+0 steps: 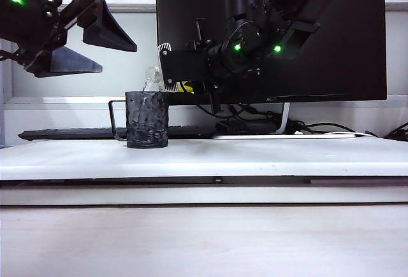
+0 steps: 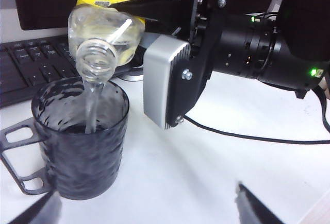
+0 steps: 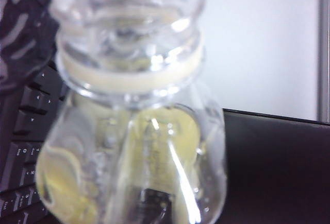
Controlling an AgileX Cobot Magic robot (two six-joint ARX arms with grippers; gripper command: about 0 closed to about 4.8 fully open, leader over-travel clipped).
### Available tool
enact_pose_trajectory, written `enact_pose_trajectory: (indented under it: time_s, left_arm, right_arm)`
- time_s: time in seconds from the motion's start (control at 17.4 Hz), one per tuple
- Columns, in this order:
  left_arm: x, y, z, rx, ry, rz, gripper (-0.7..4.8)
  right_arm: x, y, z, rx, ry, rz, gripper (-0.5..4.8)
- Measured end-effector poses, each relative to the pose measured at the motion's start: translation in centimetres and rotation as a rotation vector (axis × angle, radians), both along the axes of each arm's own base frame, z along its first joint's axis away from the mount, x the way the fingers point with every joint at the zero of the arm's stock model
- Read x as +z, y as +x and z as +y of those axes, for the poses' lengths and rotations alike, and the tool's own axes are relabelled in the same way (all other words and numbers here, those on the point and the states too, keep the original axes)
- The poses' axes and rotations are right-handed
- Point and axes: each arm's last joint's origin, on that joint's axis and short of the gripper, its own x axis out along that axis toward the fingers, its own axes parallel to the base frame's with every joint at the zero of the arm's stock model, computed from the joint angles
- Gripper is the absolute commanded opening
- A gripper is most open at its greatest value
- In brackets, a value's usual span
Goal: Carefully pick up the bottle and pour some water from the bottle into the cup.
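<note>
Right pincer [image 2: 135, 28] pinches the bottle [image 2: 105, 26] tipped over the cup [image 2: 82, 141] on the table [image 2: 206, 172], water [image 2: 92, 105] streaming in, while the left pincer [image 1: 95, 41] hangs spread wide up beside it. Pouring is under way; next, I judge, the bottle must be righted gently before the cup overfills. Its yellow label shows a barcode; no writing is readable, and a keyboard [image 2: 31, 64] lies behind.

A: Is the light even?
B: Bright and soft; the white surface [image 1: 268, 156] nearly washes out, and the arms and monitor [image 1: 331, 35] go almost black.
A: Sharpness?
B: The bottle [image 3: 134, 131] is blurred close to the right wrist camera, with glints.
</note>
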Motion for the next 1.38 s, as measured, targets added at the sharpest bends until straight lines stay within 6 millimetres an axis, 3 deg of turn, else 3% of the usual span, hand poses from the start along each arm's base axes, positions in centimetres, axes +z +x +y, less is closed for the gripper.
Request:
enact_pose_trajectory:
  time_s: [0.4, 1.38]
  left_arm:
    - [0.39, 0.11, 0.04, 0.015, 0.043, -0.084, 4.79]
    - [0.4, 0.13, 0.06, 0.025, 0.048, -0.088, 4.79]
  right_arm:
    - [0.19, 0.01, -0.02, 0.0, 0.01, -0.017, 0.97]
    - [0.24, 0.02, -0.03, -0.001, -0.018, -0.045, 0.93]
